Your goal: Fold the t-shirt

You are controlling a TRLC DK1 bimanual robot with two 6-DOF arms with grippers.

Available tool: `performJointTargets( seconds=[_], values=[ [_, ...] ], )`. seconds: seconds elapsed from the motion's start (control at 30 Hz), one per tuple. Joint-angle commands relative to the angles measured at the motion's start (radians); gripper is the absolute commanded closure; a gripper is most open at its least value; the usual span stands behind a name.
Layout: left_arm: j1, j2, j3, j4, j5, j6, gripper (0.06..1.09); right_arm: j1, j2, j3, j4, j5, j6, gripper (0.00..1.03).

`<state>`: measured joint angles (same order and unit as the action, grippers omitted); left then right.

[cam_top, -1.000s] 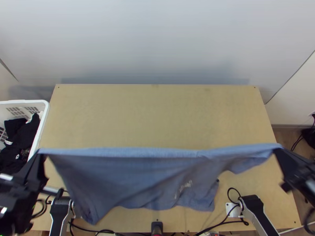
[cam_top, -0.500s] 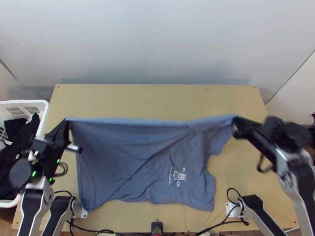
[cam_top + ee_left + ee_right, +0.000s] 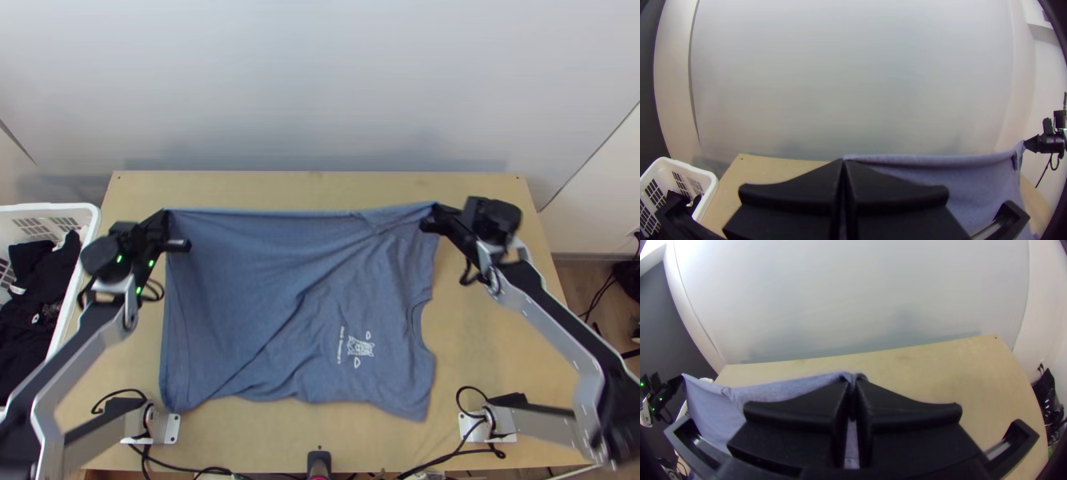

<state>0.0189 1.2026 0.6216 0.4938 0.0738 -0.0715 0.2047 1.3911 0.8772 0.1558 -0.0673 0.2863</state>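
Two Ends Pinched, Blue T-Shirt Held Above Table

Too hard a pull between the left gripper and right gripper could tug a corner free; uneven lowering might set the slanting creases into the fold. Both sets of jaws are closed to the cloth's thickness, each nipping one end of the raised far edge, while the near part lies spread on the wood.

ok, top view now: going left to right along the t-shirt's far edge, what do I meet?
White laundry basket → left gripper, jaws shut on the shirt's edge → blue t-shirt stretched between the grippers → right gripper, jaws also shut on the shirt.
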Motion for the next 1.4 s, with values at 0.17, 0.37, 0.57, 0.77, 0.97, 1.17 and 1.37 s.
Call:
performJointTargets(
  seconds=[0.17,0.37,0.57,0.77,0.97,1.17,1.37],
  values=[
    [-0.022,0.500,0.363,0.048,-0.017,0.044,1.05,-0.028,0.436,0.276,0.128,0.034,-0.027,1.00],
    [-0.043,0.692,0.532,0.046,-0.031,0.053,1.05,-0.034,0.583,0.439,0.125,0.050,-0.036,1.00],
    [-0.042,0.891,0.736,0.035,-0.042,0.075,1.05,-0.053,0.734,0.641,0.059,0.060,-0.064,1.00],
    [-0.042,1.012,0.923,-0.023,-0.063,0.076,1.05,-0.065,0.875,0.842,-0.024,0.069,-0.084,1.00],
    [-0.050,1.068,0.972,-0.075,-0.066,0.093,1.05,-0.042,0.922,0.910,-0.104,0.072,-0.098,1.00],
    [-0.048,1.012,0.874,-0.086,-0.065,0.145,1.05,-0.011,0.813,0.798,-0.167,0.070,-0.102,1.00],
    [-0.042,0.890,0.780,-0.162,-0.051,0.225,1.05,-0.008,0.686,0.645,-0.213,0.064,-0.128,1.00]
  ],
)
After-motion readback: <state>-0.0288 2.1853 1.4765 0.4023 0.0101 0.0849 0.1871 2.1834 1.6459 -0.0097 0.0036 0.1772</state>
